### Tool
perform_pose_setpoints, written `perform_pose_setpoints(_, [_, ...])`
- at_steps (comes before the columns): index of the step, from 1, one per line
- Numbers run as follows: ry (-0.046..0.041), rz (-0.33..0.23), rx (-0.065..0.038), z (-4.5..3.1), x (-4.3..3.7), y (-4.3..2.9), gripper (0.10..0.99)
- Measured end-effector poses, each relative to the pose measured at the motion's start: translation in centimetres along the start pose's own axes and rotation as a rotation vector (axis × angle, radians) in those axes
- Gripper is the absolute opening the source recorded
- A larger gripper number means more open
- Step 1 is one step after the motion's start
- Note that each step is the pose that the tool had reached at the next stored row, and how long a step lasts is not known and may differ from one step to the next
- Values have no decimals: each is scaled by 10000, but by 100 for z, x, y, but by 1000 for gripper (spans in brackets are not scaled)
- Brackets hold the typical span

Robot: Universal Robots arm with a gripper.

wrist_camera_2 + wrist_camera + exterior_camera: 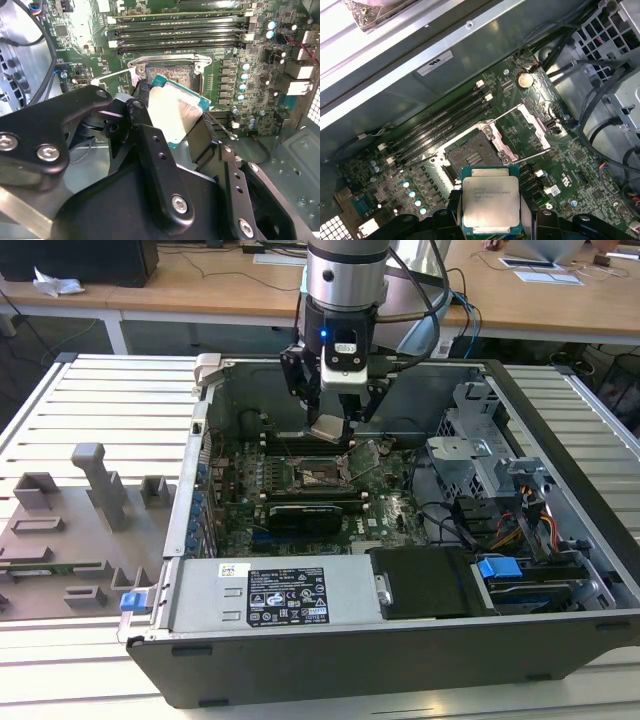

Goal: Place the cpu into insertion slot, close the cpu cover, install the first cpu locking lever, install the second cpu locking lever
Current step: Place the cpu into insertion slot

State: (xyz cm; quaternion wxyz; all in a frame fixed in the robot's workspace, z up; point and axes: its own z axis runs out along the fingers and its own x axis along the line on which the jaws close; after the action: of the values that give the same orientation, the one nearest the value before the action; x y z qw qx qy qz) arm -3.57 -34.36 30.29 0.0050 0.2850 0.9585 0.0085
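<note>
Above the insertion slot [471, 156], cpu [491, 200] clamped in end effector [491, 214]

The cpu [491, 197], a silver-topped square on green backing, is gripped by its edges in the pincer [491, 216], raised above the bare insertion slot [471, 156]. The cpu cover [532, 127] stands swung open beside the slot.

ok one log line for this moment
tool: shut on cpu | cpu: held off the board near socket, not seated | cpu cover: swung open | socket: empty
</note>
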Motion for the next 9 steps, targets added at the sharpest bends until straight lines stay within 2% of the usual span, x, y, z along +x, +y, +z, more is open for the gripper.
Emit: perform_pose_setpoints(9, [-110,811,150,9,0,0,545])
